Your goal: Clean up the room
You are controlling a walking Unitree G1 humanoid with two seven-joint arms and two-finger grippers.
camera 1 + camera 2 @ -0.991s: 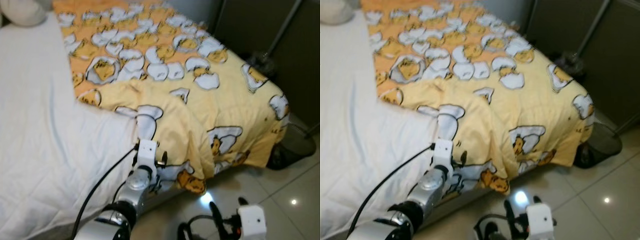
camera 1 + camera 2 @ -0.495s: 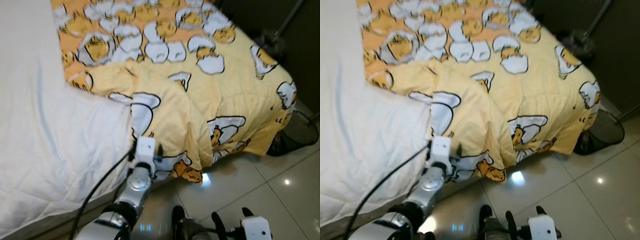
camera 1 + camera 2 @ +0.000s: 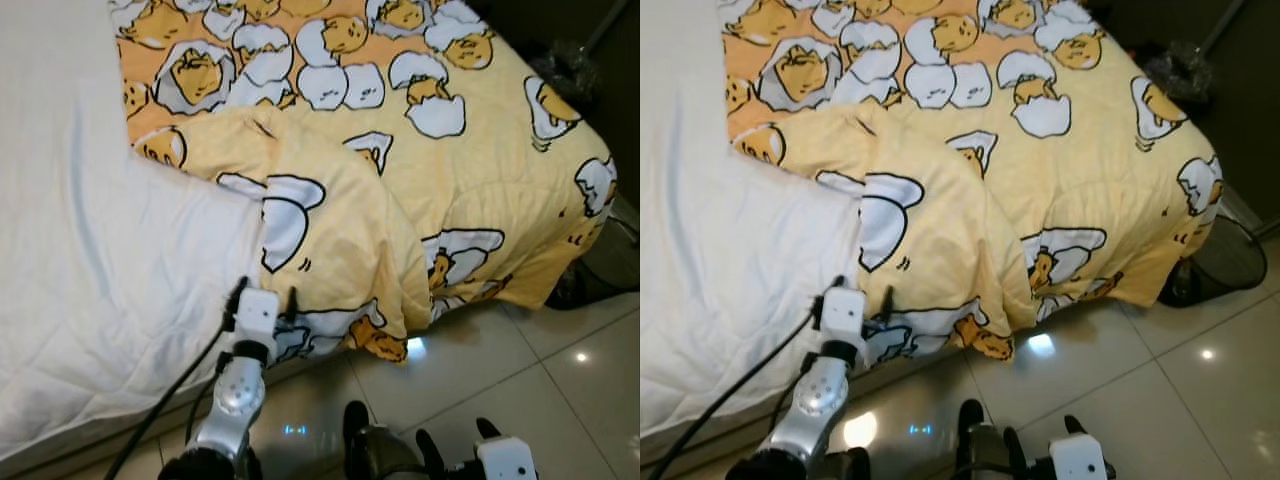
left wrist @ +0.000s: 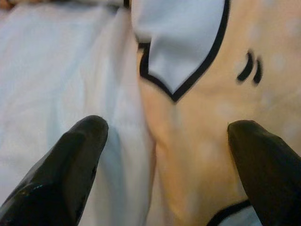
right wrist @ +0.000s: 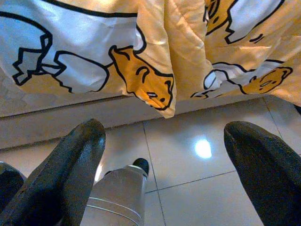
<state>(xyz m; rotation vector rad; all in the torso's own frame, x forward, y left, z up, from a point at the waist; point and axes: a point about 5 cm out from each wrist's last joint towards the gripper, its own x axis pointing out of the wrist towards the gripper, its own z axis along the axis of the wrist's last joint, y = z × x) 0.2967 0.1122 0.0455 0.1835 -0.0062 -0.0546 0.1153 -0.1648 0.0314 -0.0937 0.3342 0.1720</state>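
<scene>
A white sheet (image 3: 90, 260) covers the bed's left side. Beside it, the left arm reaches up and forward, its left gripper (image 3: 263, 297) spread wide at the bed's edge where the yellow egg-print blanket (image 3: 400, 190) folds over the sheet and hangs toward the tiled floor (image 3: 560, 390). Lower right, the right gripper (image 5: 164, 146) hangs low over the floor, fingers apart and empty, pointing at the blanket's drooping corner.
</scene>
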